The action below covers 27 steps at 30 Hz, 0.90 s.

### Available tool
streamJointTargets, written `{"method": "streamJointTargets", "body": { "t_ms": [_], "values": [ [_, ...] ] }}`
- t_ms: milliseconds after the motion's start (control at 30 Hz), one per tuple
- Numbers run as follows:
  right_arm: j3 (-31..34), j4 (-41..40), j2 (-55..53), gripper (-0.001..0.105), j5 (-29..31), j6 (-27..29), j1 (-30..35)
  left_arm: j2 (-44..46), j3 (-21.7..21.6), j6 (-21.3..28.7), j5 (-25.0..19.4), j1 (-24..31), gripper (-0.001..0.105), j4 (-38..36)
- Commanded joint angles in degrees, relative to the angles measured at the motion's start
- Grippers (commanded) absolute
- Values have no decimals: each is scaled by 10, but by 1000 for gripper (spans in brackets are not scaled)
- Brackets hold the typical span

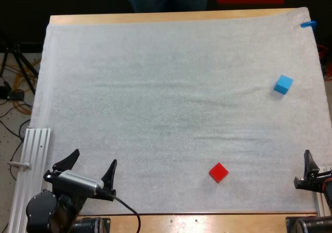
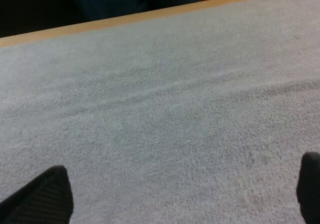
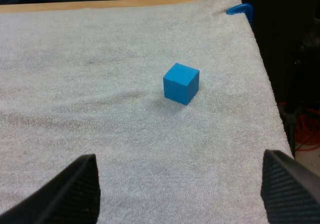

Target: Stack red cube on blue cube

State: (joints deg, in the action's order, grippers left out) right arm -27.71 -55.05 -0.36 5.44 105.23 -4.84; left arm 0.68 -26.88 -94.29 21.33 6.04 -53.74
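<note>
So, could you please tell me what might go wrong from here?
The red cube lies cornerwise on the mat; the open right hand, closing unaligned, could catch its corners and spin it away. The blue cube sits near the mat's right edge; a rough placement might push it off.

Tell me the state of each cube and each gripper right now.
small red cube: resting on the white towelling mat, ungripped, not stacked.
small blue cube: resting on the mat, nothing on top.
left gripper: jaws open, empty.
right gripper: jaws open, empty, facing the blue cube.
</note>
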Motion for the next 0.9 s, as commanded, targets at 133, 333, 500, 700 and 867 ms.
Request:
{"method": "streamJointTargets", "body": {
  "t_ms": [133, 333, 500, 700, 867],
  "values": [
    [-6, -1, -24, 66, -6, 16, 0, 65, -4, -11, 4, -25, 87, 0],
    [-46, -41, 5, 66, -23, 30, 0, 6, -41, -11, 6, -92, 87, -30],
    [-101, -65, 73, 66, -83, 30, 0, -68, -100, -5, 23, -143, 87, -36],
    [-172, -73, 156, 66, -150, 30, -2, -145, -169, 3, 34, -215, 87, -65],
    [-226, -79, 209, 66, -152, 49, -33, -192, -216, 29, 34, -287, 87, -99]
  ]
}}
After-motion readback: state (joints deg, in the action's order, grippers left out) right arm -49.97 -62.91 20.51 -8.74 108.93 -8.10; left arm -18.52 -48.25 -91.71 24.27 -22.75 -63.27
